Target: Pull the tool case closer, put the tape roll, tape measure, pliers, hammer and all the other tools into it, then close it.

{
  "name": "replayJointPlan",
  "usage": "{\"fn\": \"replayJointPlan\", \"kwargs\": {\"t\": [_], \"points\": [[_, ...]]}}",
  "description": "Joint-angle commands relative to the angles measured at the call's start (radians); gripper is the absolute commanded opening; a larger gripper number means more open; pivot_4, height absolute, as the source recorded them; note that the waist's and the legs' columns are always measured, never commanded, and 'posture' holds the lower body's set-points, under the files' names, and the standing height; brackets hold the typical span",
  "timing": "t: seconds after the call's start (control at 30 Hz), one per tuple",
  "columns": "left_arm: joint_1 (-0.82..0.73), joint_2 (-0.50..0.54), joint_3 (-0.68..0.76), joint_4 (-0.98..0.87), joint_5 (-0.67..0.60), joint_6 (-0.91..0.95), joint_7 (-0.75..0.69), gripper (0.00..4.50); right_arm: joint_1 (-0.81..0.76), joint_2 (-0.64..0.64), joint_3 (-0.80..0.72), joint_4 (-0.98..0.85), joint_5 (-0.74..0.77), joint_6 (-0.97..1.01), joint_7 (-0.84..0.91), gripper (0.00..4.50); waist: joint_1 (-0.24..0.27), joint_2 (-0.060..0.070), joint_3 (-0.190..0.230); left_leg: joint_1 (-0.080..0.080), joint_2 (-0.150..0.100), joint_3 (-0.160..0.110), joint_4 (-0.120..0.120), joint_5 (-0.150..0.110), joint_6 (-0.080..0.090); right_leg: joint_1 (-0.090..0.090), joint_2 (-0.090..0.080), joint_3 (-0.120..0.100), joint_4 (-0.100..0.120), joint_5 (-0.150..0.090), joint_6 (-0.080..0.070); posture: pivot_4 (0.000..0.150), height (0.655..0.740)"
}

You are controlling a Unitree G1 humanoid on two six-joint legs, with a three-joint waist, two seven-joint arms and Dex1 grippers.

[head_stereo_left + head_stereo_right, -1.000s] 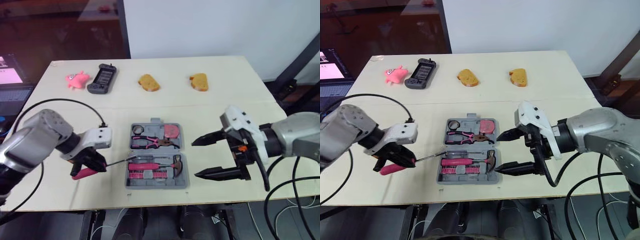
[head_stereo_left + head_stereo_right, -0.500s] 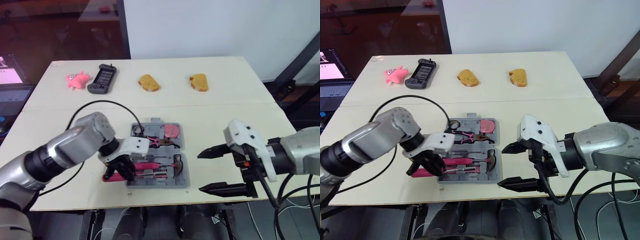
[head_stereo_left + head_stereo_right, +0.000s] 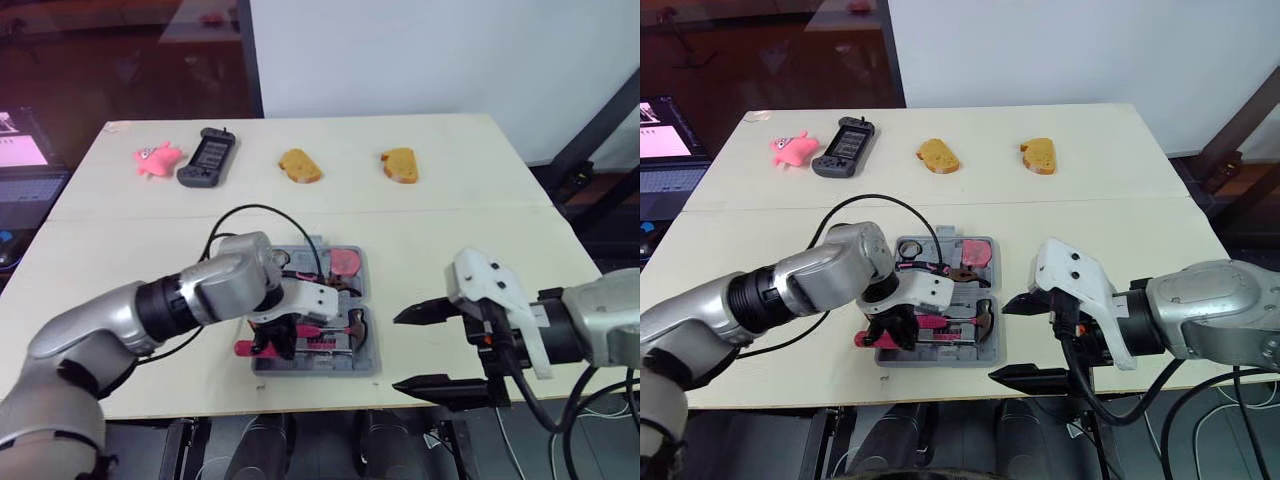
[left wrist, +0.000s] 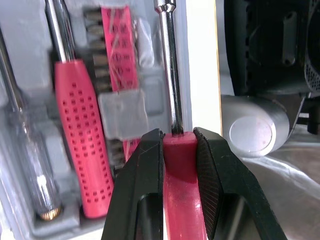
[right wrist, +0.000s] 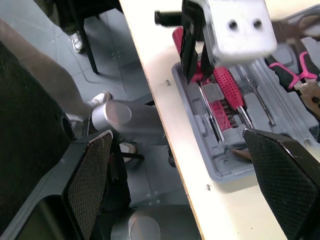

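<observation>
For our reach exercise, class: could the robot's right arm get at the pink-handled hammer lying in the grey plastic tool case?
Probably yes: the open right gripper hangs right of the case, not far from the hammer; the left gripper is farther left.

Open grey tool case [image 3: 995, 350] holds pliers [image 3: 927, 268] and hammer [image 3: 981, 319], pink-handled screwdriver [image 4: 180, 167] at its front edge

The silver left arm reaches in from eight o'clock, elbow bent, and its black two-fingered left gripper [image 4: 177, 137] is pinched tight on a pink-handled metal screwdriver [image 4: 179, 195]. The black two-fingered right gripper [image 3: 400, 350] hovers at four o'clock, fingers spread wide, pointing toward nine o'clock.
</observation>
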Motion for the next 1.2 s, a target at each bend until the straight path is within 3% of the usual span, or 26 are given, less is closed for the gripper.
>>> {"fn": "replayJointPlan", "kwargs": {"t": [0.03,0.57,1.2], "points": [[-0.028,-0.012,-0.032,-0.011,-0.006,0.015,0.018,0.38,-0.015,-0.017,0.009,-0.006,0.017,-0.033,-0.015,4.5,-0.001,0.0,0.0,0.0,0.0,0.0,0.0,0.0,0.0,0.0,0.0,0.0,0.0,0.0,0.0,0.15,0.74],[-0.016,-0.088,-0.132,0.059,0.035,-0.043,0.141,0.38,0.145,-0.094,-0.055,-0.026,-0.089,-0.036,0.05,4.5,0.003,0.0,0.0,0.0,0.0,0.0,0.001,0.0,0.0,0.0,0.0,0.0,0.002,0.0,0.0,0.15,0.74],[-0.015,-0.148,-0.141,0.046,-0.015,0.031,0.16,0.38,0.202,-0.087,-0.092,-0.039,-0.133,-0.052,0.079,4.5,0.023,0.001,-0.001,0.001,0.0,0.0,0.002,0.0,0.0,0.001,-0.001,0.001,0.002,0.0,0.0,0.15,0.74]]}}
